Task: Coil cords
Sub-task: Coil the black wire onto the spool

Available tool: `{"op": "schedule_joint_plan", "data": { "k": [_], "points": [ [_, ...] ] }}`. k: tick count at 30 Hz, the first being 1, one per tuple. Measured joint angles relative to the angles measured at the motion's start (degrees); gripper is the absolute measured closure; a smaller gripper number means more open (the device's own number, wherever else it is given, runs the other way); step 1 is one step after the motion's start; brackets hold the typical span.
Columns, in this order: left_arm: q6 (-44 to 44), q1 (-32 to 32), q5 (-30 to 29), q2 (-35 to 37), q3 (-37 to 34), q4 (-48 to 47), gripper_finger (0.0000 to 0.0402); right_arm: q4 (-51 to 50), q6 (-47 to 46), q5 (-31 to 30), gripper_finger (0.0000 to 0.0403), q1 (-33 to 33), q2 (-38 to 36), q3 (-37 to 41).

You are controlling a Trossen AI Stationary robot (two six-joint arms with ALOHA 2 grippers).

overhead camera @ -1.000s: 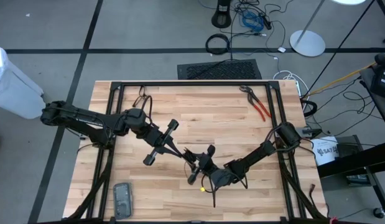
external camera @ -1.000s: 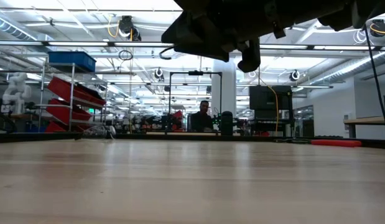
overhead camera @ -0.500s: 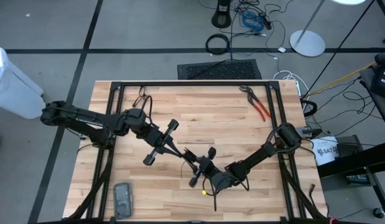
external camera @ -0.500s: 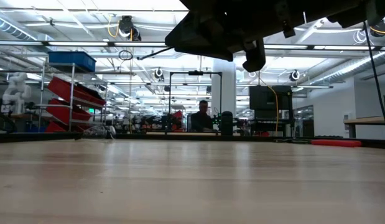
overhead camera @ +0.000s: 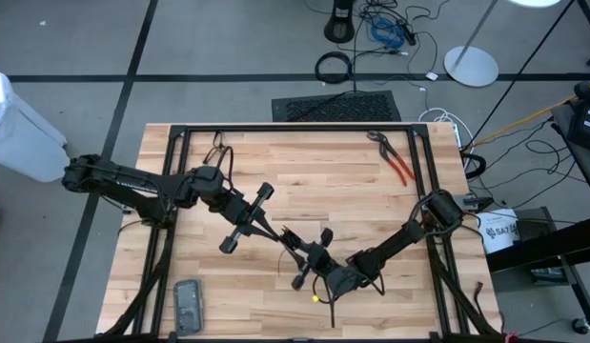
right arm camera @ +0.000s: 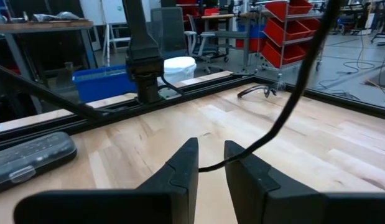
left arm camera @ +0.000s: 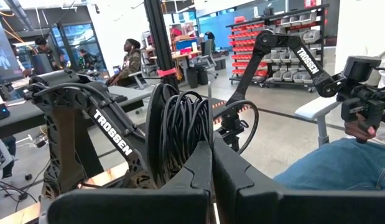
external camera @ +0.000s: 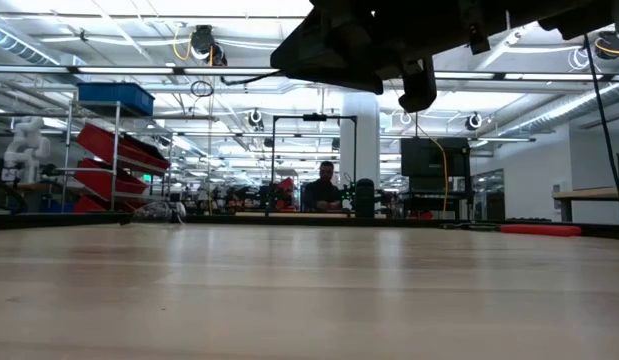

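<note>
The thin black cord is partly wound into a coil [left arm camera: 180,124], which stands upright in my left gripper [left arm camera: 212,163] near the table's middle [overhead camera: 287,238]. A free length of the cord [right arm camera: 285,106] runs down from above into my right gripper [right arm camera: 211,163], which sits just right of and nearer than the left one [overhead camera: 298,263]. A small yellow tag shows on the right arm's own cable. In the low view only my right gripper shows, as a dark shape at the top [external camera: 389,40]. My left gripper pinches the coil's lower part [left arm camera: 191,157] between its two shut fingers, one thin turn at most. The coil stands up beyond the fingertips, clear of the table. My right gripper has the free length [right arm camera: 212,165] between its two fingers, which stand a narrow gap apart. The cord lies across them and rises slack toward the coil.
Red-handled pliers [overhead camera: 395,160] lie at the far right of the table. A grey flat case [overhead camera: 187,303] lies at the near left. Black frame rails [overhead camera: 295,127] edge the table. People show in the room beyond [left arm camera: 341,162].
My right gripper has gone a little toward the table's near and right edges. The yellow tag has moved toward the near edge with it. The left gripper and the coil have kept still.
</note>
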State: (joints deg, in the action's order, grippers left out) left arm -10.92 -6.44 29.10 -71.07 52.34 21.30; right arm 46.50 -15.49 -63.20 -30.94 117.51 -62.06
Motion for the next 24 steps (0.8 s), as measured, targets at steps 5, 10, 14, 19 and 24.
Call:
{"op": "schedule_joint_plan", "data": {
  "k": [5,10,14,19,24],
  "points": [
    [0.0,0.0,0.01,0.0,0.0,0.0,0.04,-0.02,0.13,0.3,0.0339,-0.04,0.0,0.0],
    [0.0,0.0,0.02,0.0,0.0,0.02,0.04,-0.15,0.13,0.52,0.0339,-0.04,0.0,0.0],
    [0.0,0.01,0.01,0.0,0.0,0.02,0.04,-1.53,-0.08,0.56,0.0339,-0.17,0.0,0.0],
    [0.02,0.0,0.02,0.0,0.0,0.02,0.04,-2.29,-0.2,0.54,0.0349,-0.3,0.0,0.0],
    [-0.09,0.0,0.02,0.0,0.0,-0.88,0.04,-2.44,1.49,0.1,0.0397,-0.69,0.0,0.02]
  ]
}}
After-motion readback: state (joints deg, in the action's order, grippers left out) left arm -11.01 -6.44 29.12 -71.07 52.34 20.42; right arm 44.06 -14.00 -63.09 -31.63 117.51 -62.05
